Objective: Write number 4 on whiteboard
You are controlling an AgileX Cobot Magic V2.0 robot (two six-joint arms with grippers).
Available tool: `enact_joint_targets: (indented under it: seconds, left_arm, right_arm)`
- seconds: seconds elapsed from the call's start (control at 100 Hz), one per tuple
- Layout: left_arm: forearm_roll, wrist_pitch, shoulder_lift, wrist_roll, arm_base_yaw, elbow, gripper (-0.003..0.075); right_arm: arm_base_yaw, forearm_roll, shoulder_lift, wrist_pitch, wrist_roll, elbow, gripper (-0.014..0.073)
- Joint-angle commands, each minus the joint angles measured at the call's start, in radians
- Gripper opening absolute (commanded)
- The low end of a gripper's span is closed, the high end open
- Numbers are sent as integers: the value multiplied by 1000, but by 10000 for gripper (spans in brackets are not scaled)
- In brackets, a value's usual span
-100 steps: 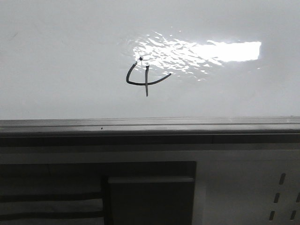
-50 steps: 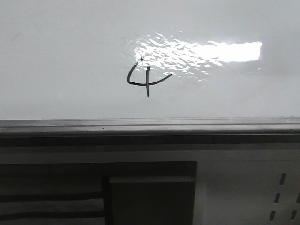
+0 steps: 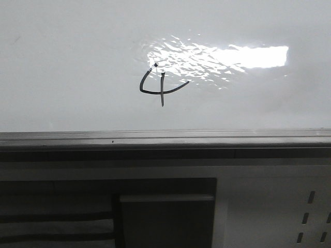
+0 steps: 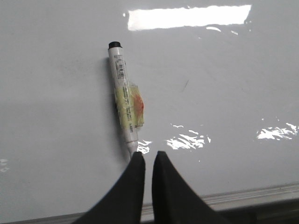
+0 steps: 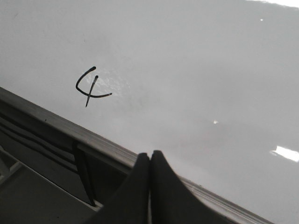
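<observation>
The number 4 (image 3: 161, 92) is drawn in thin black line on the glossy whiteboard (image 3: 72, 62), just under a bright rippled reflection. It also shows in the right wrist view (image 5: 89, 96). No gripper shows in the front view. My left gripper (image 4: 148, 154) has its jaws a narrow slit apart with nothing between them. A white marker (image 4: 125, 100) with a black cap and yellow tape lies on the board just beyond its fingertips, its near end hidden behind the left finger. My right gripper (image 5: 150, 153) is shut and empty over the board's edge rail.
A grey metal edge rail (image 3: 165, 138) runs along the board's near side. Below it stands a dark cabinet panel (image 3: 165, 217) with a recessed opening, and a light panel with slots (image 3: 310, 217) at the right.
</observation>
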Motion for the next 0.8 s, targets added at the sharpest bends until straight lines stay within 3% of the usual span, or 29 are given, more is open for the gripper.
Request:
enact_joint_targets:
  seconds: [0.0,0.42,0.79]
  left_arm:
    - [-25,-84,7,-8,3,-23,-20]
    - [-25,-84,5,-8,0,-21,-20]
    - [17,-141,-267,-8,19,168,-20]
  right_arm:
    - [-5,-17,7,-57,4,-18,-72]
    - [-5,-17,7,-46,4,-18,-72]
    - [-5,-17,7,-46,4,-18,-72]
